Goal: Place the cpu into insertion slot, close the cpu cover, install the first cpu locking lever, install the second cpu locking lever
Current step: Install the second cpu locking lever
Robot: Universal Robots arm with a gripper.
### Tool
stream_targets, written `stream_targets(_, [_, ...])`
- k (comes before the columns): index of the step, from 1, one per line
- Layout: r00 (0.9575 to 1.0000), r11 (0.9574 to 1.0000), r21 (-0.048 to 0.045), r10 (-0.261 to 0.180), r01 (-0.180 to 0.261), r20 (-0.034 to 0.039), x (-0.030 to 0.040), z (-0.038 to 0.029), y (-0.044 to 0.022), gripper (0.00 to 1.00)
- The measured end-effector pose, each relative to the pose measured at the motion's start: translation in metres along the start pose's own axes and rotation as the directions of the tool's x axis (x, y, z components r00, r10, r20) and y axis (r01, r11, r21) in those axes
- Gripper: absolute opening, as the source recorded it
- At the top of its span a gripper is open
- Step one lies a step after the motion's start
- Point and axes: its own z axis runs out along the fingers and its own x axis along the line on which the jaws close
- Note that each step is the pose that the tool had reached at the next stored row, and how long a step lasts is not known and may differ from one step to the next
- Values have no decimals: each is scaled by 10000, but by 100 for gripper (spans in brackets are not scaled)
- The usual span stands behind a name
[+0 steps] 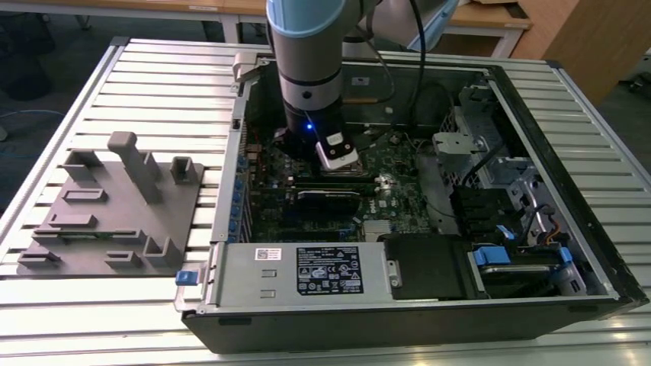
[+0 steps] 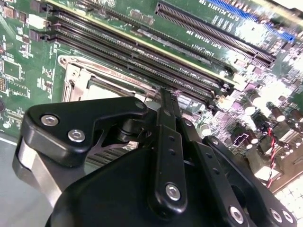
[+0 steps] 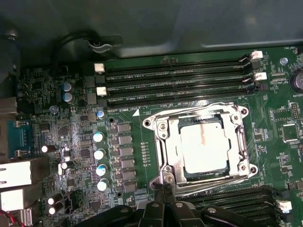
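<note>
Exterior view: arm reached down into the open computer case [image 1: 569, 198] on the desk [image 1: 152, 84], gripper [image 1: 337, 156] low over the motherboard [image 1: 397, 183], just beside the memory slots.

Second wrist view: fingers [image 2: 163, 106] were pressed together, grasping nothing, tip at the near edge of the insertion slot [image 2: 90, 85].

First wrist view: cpu [image 3: 202, 144] sat in the insertion slot, cpu cover [image 3: 163, 142] down around it. Gripper tip touched, or nearly touched, the slot's edge; a locking lever probably ran along there, hard to confirm.
</note>
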Motion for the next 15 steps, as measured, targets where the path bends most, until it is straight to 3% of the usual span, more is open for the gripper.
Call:
stream_targets(5, [10000,9997,-233,23,-24,-28,2,6,-1,10])
stream_targets(11, [10000,9997,-250,24,-25,-34,1,-4,-2,10])
stream_targets(15, [10000,9997,-228,21,-22,-31,-6,-63,5,10])
